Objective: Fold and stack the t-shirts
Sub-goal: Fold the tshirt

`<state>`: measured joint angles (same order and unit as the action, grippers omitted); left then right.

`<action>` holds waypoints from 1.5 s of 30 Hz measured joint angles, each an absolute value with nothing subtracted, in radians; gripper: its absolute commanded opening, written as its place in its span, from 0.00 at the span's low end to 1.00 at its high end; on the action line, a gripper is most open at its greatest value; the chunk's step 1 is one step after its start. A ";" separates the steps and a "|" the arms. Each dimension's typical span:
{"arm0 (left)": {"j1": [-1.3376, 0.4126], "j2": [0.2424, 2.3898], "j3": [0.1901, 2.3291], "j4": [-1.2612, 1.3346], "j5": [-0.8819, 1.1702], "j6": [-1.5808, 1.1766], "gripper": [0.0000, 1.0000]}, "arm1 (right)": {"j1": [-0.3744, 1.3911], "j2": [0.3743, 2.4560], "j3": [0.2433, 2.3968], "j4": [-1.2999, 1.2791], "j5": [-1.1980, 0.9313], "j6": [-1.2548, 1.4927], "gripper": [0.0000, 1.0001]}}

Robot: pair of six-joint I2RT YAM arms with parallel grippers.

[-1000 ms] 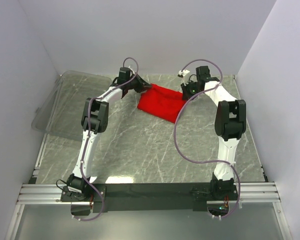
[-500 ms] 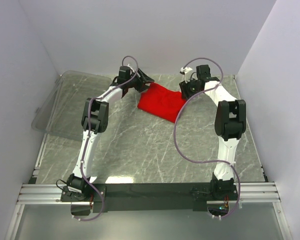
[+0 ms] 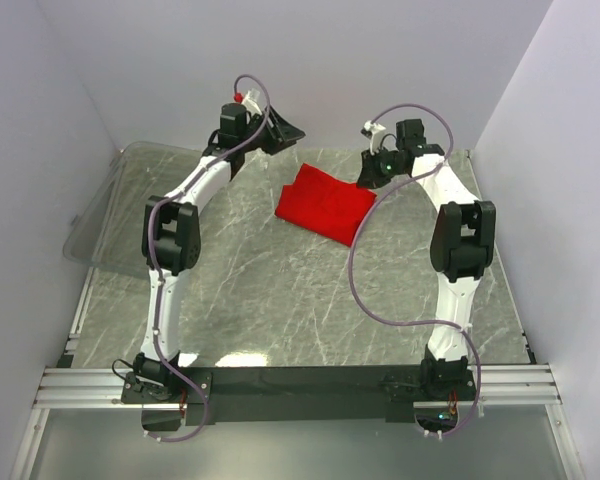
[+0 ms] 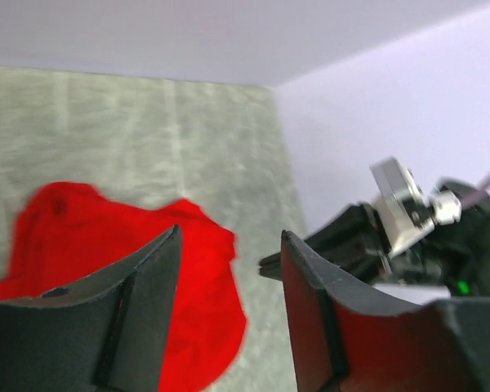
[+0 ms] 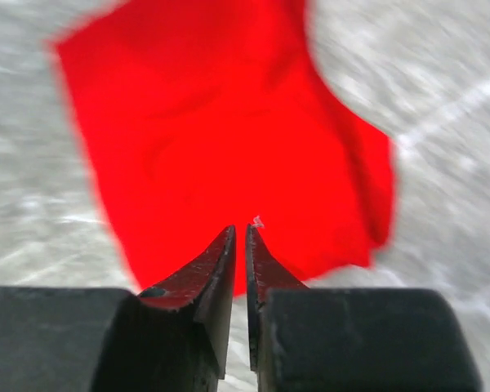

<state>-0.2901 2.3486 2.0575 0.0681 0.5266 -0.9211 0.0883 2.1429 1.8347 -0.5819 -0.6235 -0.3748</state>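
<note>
— Red cloth?
— Plain bright red fabric t-shirt [image 3: 323, 203], folded to a rumpled rectangle, at twelve o'clock on the grey marbled table [image 3: 280, 290].
— Arms?
— Left gripper [image 3: 285, 132] is raised at eleven, jaws spread. Right gripper [image 5: 238, 233] is at one, jaws nearly pressed together, empty.

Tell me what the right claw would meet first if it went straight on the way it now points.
Probably the red t-shirt: in its wrist view the right claw aims at the cloth just inside its near edge, with nothing in between. The gap to the cloth is hard to judge.
</note>
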 measured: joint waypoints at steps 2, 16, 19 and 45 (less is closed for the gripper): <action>-0.290 2.346 2.057 0.101 0.580 -0.934 0.55 | 0.093 2.144 1.866 -0.611 -0.694 -0.356 0.13; -0.366 2.579 2.049 0.200 0.767 -1.087 0.57 | 0.104 2.300 1.877 -0.583 -0.865 -0.054 0.11; -0.375 2.619 2.067 0.208 0.757 -1.114 0.59 | 0.104 2.307 1.877 -0.567 -0.860 0.008 0.11; -0.374 2.701 2.102 0.443 0.388 -1.423 0.65 | 0.099 2.307 1.782 -0.521 -0.747 0.091 0.08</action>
<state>-0.3744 2.7010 2.1017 0.4427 0.3882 -1.4231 0.0986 2.3066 1.7821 -0.5209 -0.7471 0.0906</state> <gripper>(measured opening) 0.642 0.082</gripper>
